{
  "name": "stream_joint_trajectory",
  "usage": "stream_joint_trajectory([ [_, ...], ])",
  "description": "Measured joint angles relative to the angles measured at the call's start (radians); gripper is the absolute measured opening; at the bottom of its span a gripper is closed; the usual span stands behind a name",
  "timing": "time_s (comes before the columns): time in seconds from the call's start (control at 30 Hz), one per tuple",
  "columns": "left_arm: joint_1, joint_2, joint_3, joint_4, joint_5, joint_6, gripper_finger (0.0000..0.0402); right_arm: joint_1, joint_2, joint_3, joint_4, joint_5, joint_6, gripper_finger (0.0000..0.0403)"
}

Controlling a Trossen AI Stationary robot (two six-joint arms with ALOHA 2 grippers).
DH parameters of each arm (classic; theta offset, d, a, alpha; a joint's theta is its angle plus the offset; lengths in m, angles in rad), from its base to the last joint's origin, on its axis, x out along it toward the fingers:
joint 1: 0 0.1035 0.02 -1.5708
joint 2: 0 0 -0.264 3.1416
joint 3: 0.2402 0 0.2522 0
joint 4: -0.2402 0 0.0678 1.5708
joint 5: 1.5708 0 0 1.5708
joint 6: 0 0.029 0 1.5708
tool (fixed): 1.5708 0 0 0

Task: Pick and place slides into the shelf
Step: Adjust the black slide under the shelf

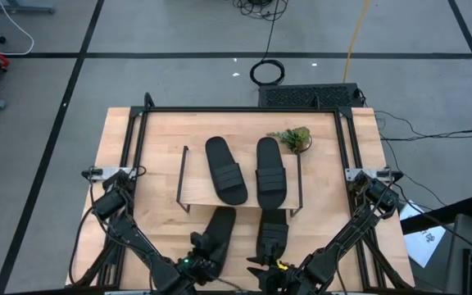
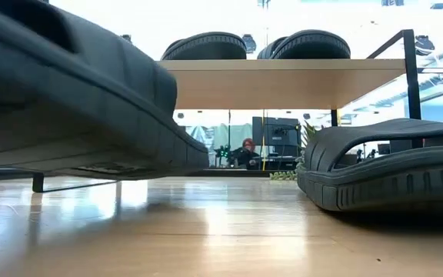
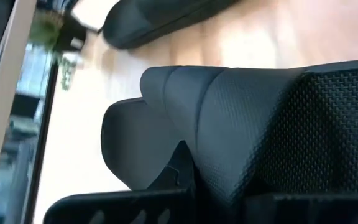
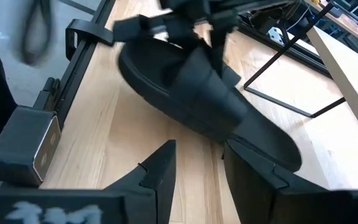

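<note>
Left hand clamped on a slide in front of the shelf

The left hand (image 1: 206, 260), reaching low from the near tabletop (image 1: 154, 156) edge, is closed on a slide (image 1: 217, 229) lifted at a tilt. Beside it the right hand (image 4: 197, 168) hovers half open, holding nothing, with another slide (image 1: 273, 228) just ahead. Beyond both, two slides (image 1: 225, 168) lie atop the shelf (image 1: 199, 190).

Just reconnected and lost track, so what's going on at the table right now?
Two slides lie side by side on the shelf top board. The other two are on the table in front of it. The left gripper has shut on the left front slide, whose toe end looks raised off the table in the low view. The right gripper sits at the toe end of the right front slide, which lies flat on the table.
</note>
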State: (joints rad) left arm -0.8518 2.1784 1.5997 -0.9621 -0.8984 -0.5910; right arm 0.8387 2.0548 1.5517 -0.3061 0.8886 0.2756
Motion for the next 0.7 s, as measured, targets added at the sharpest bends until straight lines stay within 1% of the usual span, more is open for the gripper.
stream_joint_trajectory([
  [0.1, 0.026, 0.000, 0.000, -0.039, 0.015, -0.068, 0.0001, 0.000, 0.000, 0.000, 0.000, 0.000, 0.000, 0.0125],
  [0.3, 0.066, 0.000, -0.031, -0.062, 0.015, -0.078, 0.0000, 0.000, 0.000, 0.000, 0.000, 0.000, 0.000, 0.0125],
  [0.53, 0.117, 0.000, -0.063, -0.183, 0.016, -0.170, 0.0000, 0.000, 0.000, 0.000, -0.001, 0.000, 0.000, 0.0125],
  [0.7, 0.137, 0.000, -0.068, -0.224, 0.030, -0.146, 0.0000, 0.000, 0.000, 0.000, -0.001, 0.000, 0.000, 0.0125],
])
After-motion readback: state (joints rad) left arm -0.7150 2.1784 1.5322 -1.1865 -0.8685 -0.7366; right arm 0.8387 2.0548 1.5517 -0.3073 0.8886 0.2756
